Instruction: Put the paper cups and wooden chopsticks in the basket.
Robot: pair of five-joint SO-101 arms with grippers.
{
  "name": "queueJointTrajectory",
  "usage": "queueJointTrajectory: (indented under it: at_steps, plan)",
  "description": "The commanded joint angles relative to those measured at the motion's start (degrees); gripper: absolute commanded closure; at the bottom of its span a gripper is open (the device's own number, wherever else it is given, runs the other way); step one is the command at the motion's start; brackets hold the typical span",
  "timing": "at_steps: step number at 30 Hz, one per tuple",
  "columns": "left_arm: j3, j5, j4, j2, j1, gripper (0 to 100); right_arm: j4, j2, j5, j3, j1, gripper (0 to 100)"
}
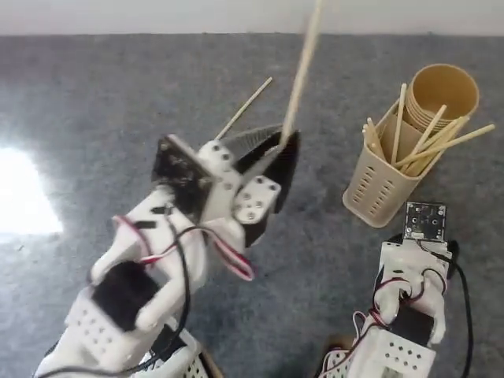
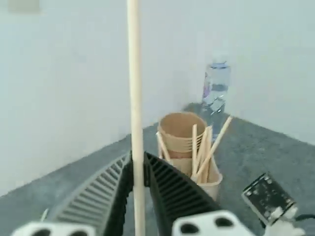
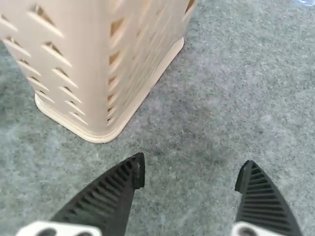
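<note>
While my left claw clamps one upright chopstick near its low end, risk: long lever may pivot or slip | second chopstick just behind claw, upper centre | bare table between | basket right, crowded with sticks and paper cups, snag likely | right claw parted beside basket base.

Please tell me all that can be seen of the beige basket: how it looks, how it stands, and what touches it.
The basket is beige and looks like plastic, with rounded corners and rows of small slots in its walls. It stands upright on the grey table, open end up. Inside it are stacked paper cups and several wooden chopsticks, which lean against its rim. The open right gripper hangs just beside its base and does not touch it.
</note>
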Motion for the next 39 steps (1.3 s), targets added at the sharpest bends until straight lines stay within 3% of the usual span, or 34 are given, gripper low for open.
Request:
queueJointTrajectory:
  at_steps: [1,6,8,20,25,31,39]
  plan:
    - [-0.3,-0.5,-9.6,5.9,4.7,99,-1.0,-0.4,0.8,0.1,-0.6,69.6]
    - [-1.0,-1.0,-27.9,19.2,8.6,99,-1.0,-0.4,0.8,0.2,-0.6,69.6]
    - [-3.5,-1.0,-31.5,24.6,9.0,99,-0.9,-0.4,0.8,0.2,-0.6,69.6]
    - [-32.8,-1.0,-31.5,58.2,8.4,99,-1.3,-0.4,0.9,0.6,-0.7,69.6]
    - [-37.0,-1.0,-31.5,67.2,8.7,98,-1.3,-0.4,0.9,0.6,-0.7,69.6]
    - [-37.0,-0.6,-31.2,69.2,7.6,88,-1.3,-0.4,0.9,0.7,-0.7,69.6]
    - [-37.1,-1.0,-26.2,65.1,7.9,87,-1.3,-0.4,0.9,0.7,-0.7,69.6]
